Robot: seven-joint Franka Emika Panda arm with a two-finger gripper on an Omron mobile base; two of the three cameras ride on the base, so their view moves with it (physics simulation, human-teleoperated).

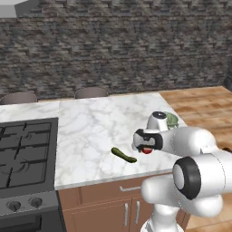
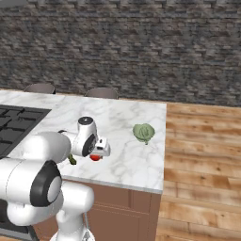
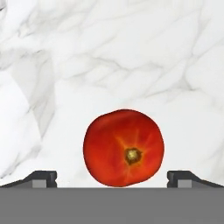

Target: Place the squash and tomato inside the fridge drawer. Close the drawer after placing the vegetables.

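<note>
The tomato (image 3: 124, 148), round and glossy red, lies on the white marble counter (image 1: 95, 131) near its front edge. My gripper (image 3: 111, 179) hangs straight over it, open, one fingertip (image 3: 43, 177) on each side and neither touching it. From the base cameras the tomato (image 1: 146, 151) (image 2: 95, 157) peeks out just under the gripper (image 1: 144, 147) (image 2: 98, 153). The squash (image 1: 123, 155), slim and dark green, lies on the counter a little left of the tomato; my arm covers most of the squash (image 2: 72, 160) in the right base view. The fridge drawer is out of view.
A leafy green vegetable (image 1: 172, 118) (image 2: 143, 132) sits near the counter's right end. A black gas stove (image 1: 22, 154) (image 2: 19, 122) takes up the left side. Two chair backs (image 1: 90, 92) rise behind the counter. Wooden floor (image 2: 202, 155) lies to the right.
</note>
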